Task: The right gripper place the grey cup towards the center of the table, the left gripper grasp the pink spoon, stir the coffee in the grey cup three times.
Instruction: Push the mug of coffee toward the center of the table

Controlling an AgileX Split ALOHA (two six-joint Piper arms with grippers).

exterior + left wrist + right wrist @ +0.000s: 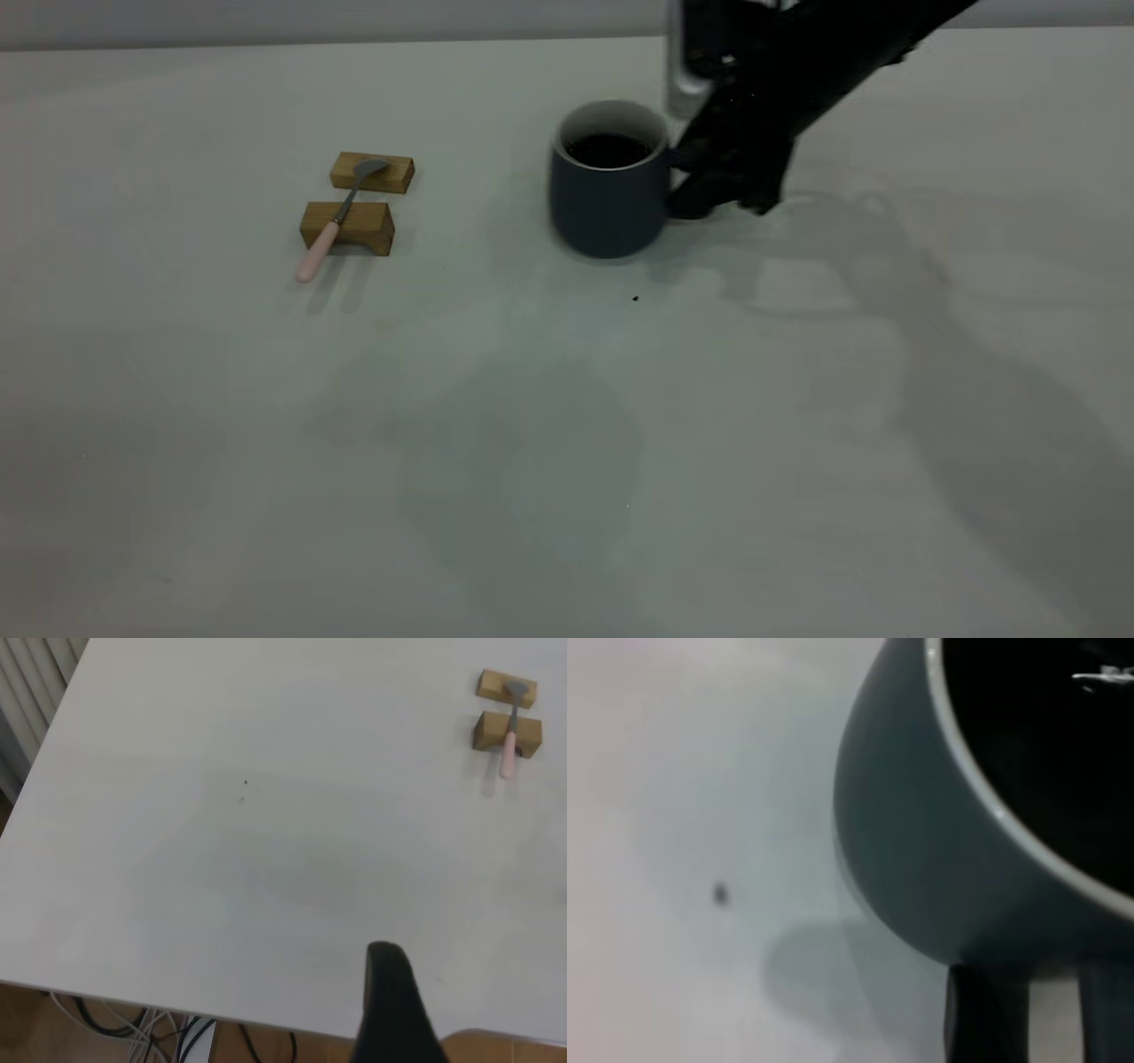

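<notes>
The grey cup (607,208) stands near the middle of the table (567,443), with dark coffee (608,149) inside. My right gripper (709,199) reaches in from the upper right and is open at the cup's handle side. Up close in the right wrist view are the cup (921,842), the coffee (1045,744) and one dark finger (983,1019) just below the cup's wall. The pink spoon (341,213) lies across two wooden blocks at the left, handle toward the front. My left gripper (394,1010) hangs over the table's edge, far from the spoon (510,740).
Two small wooden blocks (372,173) (347,229) carry the spoon. A tiny dark speck (635,299) lies in front of the cup. In the left wrist view the table's edge (177,1014) shows, with cables below it.
</notes>
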